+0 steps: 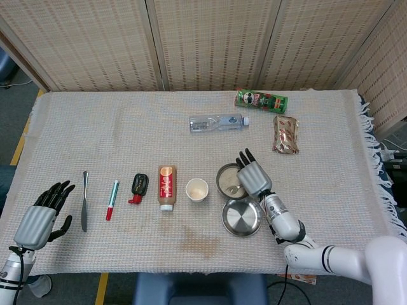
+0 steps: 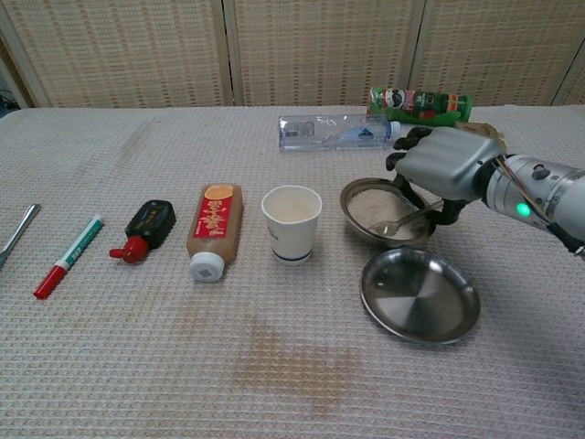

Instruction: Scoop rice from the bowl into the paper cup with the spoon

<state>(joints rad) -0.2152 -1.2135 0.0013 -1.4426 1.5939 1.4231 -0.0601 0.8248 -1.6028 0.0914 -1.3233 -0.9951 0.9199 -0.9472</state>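
I see my right hand (image 2: 448, 169) at center right pinching the spoon (image 2: 402, 222), its tip lying in the rice bowl (image 2: 358, 208). The paper cup (image 2: 292, 222) stands left of it. My left hand (image 1: 43, 213), lower left, rests spread.

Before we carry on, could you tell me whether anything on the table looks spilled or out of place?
A brownish stain marks the woven cloth in front of the white paper cup. The clear plastic water bottle and green crisp tube lie on their sides. No rice looks spilled.
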